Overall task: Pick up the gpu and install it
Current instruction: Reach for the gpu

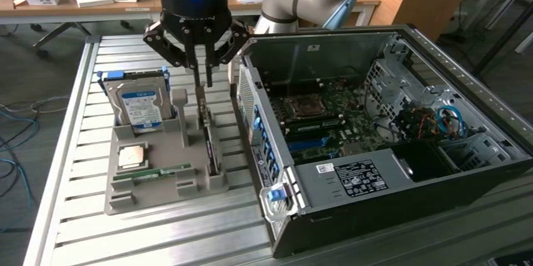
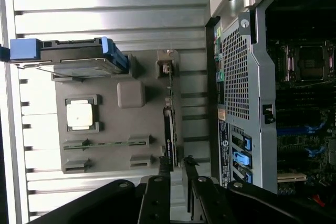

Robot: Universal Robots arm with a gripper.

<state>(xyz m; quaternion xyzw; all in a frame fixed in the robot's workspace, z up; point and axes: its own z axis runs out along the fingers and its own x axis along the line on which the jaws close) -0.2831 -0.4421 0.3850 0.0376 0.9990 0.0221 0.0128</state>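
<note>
Gripper (image 1: 203, 78) over gpu (image 1: 211, 147), edge-up in tray (image 1: 162, 150).
Wrist view: jaws slightly parted, grasping nothing; exterior view: fingertips close above card's far end, open case (image 1: 350, 216) at the exterior view's right.

My exterior camera looks down obliquely from high up: tray (image 1: 166, 153) at eight o'clock, case (image 1: 366, 216) at four. The wrist camera stares straight down, nearer, sharing both.
</note>
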